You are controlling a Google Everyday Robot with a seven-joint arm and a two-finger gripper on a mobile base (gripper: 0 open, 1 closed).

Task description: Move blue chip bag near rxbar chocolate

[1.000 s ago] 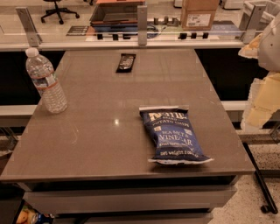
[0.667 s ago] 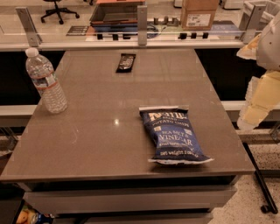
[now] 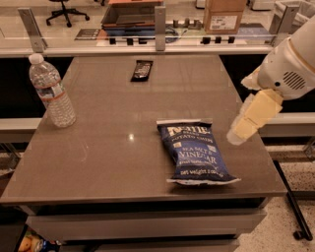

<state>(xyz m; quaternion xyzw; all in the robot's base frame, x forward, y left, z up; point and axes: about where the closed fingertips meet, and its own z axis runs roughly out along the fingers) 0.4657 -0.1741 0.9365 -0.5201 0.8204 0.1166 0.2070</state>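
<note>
The blue chip bag lies flat on the brown table, right of centre and near the front edge, lettering up. The rxbar chocolate is a small dark bar lying at the table's far side, a little left of centre and well apart from the bag. My gripper hangs from the white arm at the right, over the table's right edge. It is just right of the bag's top end, above the surface and not touching it.
A clear water bottle stands upright at the table's left edge. Behind the table runs a low glass divider with metal posts. Beyond it are a cardboard box and an office chair.
The arm and gripper have moved left and down, from the frame's right edge to over the table's right edge beside the bag. The bag, bar and bottle have not moved.
</note>
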